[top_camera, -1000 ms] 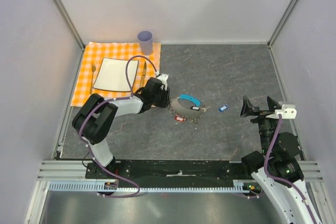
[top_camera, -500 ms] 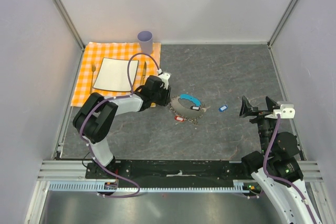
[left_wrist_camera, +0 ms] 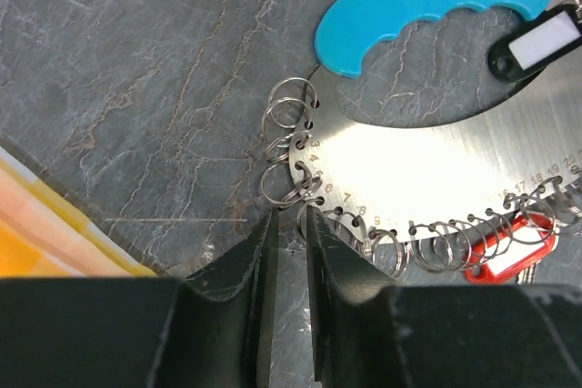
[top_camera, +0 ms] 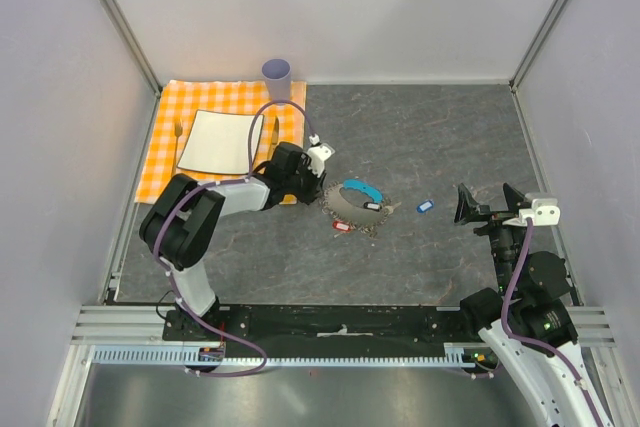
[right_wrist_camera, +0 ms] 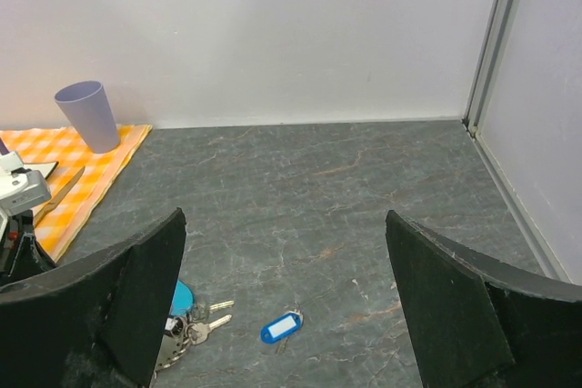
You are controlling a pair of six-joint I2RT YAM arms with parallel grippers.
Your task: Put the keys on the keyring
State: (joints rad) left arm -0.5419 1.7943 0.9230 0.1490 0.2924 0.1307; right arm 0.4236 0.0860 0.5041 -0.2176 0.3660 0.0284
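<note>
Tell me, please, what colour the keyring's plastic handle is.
The handle is bright cyan, clearest in the left wrist view.

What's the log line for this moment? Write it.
left gripper: narrow gap, tips at keyring rim | right gripper: open, holding nothing | blue key: loose on table

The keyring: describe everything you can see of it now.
The keyring lies flat on the grey table: a silver metal plate, numbered holes along its rim carrying small split rings, with a scalloped cyan plastic handle. A black tag rests on it, a red tag at its edge. The left gripper is at the rim, jaws nearly together; contact unclear.
</note>
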